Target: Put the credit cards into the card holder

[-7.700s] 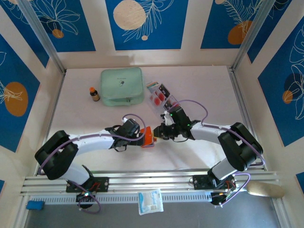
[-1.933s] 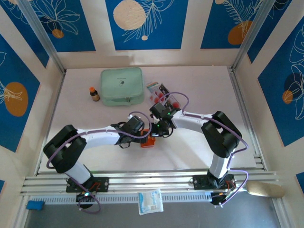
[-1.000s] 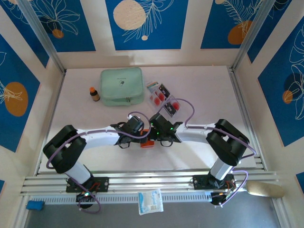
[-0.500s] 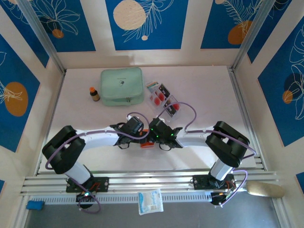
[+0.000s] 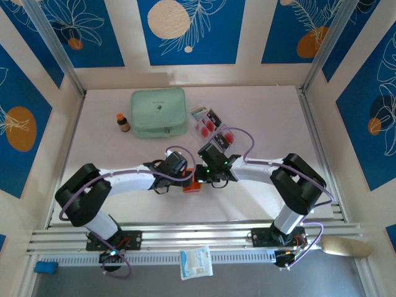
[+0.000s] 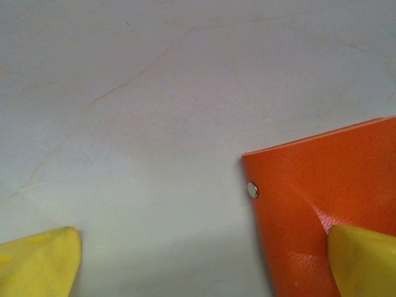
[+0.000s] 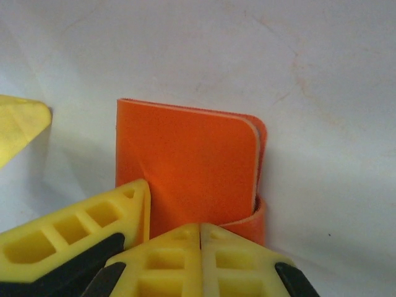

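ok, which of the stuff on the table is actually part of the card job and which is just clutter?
Job:
card holder, orange, mid-table

Lying about:
clear plastic case with red round things, further back, right of the pouch
mint-green zip pouch
small brown bottle, left of the pouch
white packet, by the near rail

You're looking at a small orange-red folding card holder [image 7: 185, 154] in smooth, faintly sheened leather-like material with a shiny round metal snap stud [image 6: 252, 189], a matt white tabletop [image 6: 154, 93] marked by faint scuffs, and the right gripper's [image 7: 200, 232] matt yellow moulded-plastic fingers [image 7: 232, 244].
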### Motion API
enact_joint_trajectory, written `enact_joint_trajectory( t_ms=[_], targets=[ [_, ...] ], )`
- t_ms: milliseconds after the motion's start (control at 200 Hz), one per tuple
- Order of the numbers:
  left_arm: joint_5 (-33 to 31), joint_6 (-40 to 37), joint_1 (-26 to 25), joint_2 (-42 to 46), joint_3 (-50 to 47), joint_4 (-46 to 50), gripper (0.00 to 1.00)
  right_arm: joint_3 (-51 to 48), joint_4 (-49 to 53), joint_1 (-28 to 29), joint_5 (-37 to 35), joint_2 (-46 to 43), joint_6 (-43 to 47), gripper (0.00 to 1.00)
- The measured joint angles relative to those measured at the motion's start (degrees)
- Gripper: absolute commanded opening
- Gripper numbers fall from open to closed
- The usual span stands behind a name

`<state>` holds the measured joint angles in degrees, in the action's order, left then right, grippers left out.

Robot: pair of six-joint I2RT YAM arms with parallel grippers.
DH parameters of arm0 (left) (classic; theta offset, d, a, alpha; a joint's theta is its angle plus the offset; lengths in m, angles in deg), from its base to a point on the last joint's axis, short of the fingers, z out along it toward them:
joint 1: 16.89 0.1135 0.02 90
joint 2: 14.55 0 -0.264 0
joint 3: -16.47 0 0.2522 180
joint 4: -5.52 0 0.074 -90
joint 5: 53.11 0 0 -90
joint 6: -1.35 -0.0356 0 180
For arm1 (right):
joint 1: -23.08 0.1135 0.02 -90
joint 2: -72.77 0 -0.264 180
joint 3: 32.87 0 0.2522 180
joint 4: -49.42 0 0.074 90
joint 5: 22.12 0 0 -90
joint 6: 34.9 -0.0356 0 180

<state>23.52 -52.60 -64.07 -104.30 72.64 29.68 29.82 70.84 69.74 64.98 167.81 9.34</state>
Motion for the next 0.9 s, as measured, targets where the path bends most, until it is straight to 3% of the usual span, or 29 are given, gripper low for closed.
enact_joint_trajectory(
  t_ms=[900],
  targets=[
    [-0.02, 0.00, -0.04, -0.04, 0.00, -0.11, 1.00, 1.88, 3.08, -4.20, 5.84, 0.00, 1.29, 0.00]
  ],
)
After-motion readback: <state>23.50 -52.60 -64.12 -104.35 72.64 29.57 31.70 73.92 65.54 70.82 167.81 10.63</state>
